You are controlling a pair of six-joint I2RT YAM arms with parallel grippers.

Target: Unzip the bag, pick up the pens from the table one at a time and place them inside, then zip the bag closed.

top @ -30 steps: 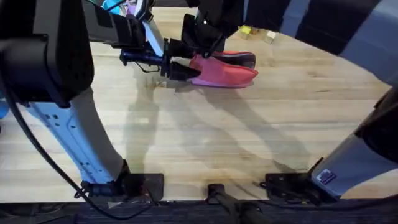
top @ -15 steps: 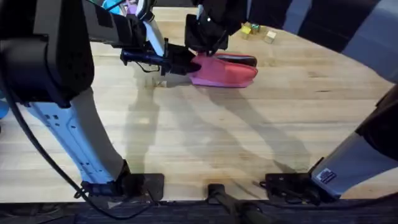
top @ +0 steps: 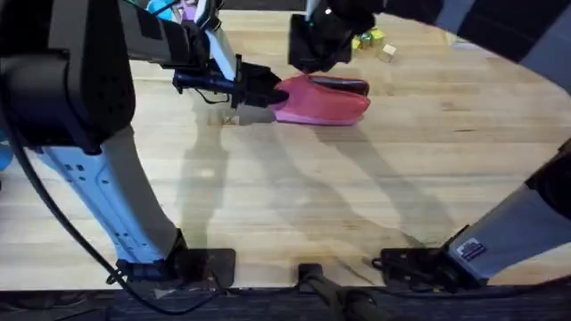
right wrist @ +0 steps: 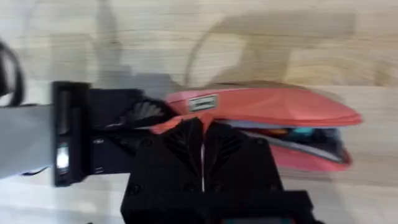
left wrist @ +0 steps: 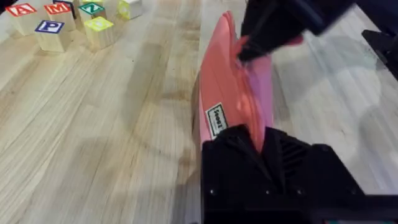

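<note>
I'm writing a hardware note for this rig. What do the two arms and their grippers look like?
The left arm has a pale blue lower link, a large black upper housing and a thin black cable along it. Its left gripper is black and blocky. The right arm has a grey link with a small blue-and-white label near its black base. The right gripper is also black, with ribbed finger backs.

The pink bag (top: 321, 101) lies lengthwise on the tabletop (top: 357, 187), its zipper partly open, with orange and teal items inside, near lettered blocks (left wrist: 53, 25).
</note>
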